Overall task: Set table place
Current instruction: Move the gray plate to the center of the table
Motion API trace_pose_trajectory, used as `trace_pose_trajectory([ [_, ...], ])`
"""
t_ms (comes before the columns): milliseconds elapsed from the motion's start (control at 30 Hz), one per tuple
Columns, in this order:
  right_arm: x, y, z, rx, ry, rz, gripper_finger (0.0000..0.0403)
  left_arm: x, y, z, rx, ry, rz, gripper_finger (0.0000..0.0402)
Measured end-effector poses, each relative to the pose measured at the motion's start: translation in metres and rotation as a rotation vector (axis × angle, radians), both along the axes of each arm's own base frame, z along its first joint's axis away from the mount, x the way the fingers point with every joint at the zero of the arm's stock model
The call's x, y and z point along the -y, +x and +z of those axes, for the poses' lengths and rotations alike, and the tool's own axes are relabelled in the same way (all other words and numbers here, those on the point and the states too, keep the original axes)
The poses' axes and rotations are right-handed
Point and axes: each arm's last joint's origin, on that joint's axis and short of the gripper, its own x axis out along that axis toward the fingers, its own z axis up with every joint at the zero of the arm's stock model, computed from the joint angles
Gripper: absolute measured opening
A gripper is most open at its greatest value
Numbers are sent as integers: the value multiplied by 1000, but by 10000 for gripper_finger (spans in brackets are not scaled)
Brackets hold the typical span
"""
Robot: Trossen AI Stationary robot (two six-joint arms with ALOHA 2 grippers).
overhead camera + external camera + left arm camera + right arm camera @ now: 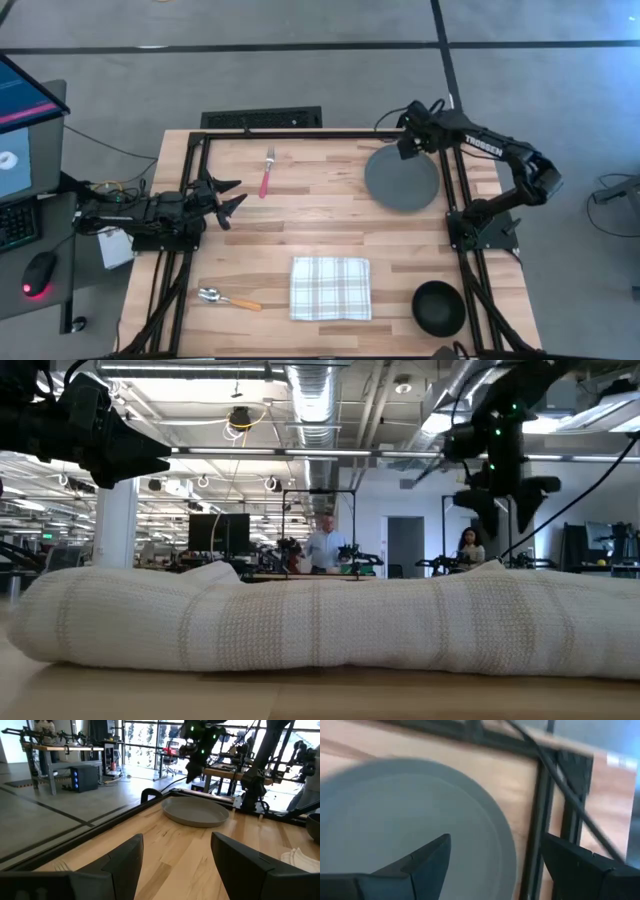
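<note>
The dark grey round plate (pixel 402 179) lies flat on the wooden table (pixel 320 215) at the far right; it also shows in the left wrist view (pixel 194 812) and the right wrist view (pixel 410 815). My right gripper (pixel 407 142) is open and hovers above the plate's far edge, touching nothing. My left gripper (pixel 228 196) is open and empty at the table's left side. The pink-handled fork (pixel 267 172) lies at the far left, the orange-handled spoon (pixel 226 298) at the near left, the checked napkin (pixel 330 288) at the near middle, and the black bowl (pixel 439 307) at the near right.
A black metal rail frame (pixel 300 134) edges the table, with uprights at left (pixel 180 270) and right (pixel 465 260). A cable (pixel 570 795) runs along the frame near the plate. People stand in the room beyond (pixel 325 545).
</note>
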Motion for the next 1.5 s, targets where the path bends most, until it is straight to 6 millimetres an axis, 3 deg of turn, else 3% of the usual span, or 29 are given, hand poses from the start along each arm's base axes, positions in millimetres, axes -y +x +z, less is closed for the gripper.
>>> trace_pose_trajectory([
  [133, -3, -13, -19, -14, 60, -88, 328, 0, 0, 0, 0, 0, 0, 224],
  [533, -16, -14, -38, 5, 89, -205, 328, 0, 0, 0, 0, 0, 0, 224],
  [933, -34, -42, -81, -51, 207, -305, 328, 0, 0, 0, 0, 0, 1, 224],
  [1200, -33, -33, -91, 102, 193, -281, 323, -1, -1, 0, 0, 2, 37, 224],
  [1500, -34, -34, -93, 126, 199, -285, 271, -1, -1, 0, -1, 2, 51, 224],
])
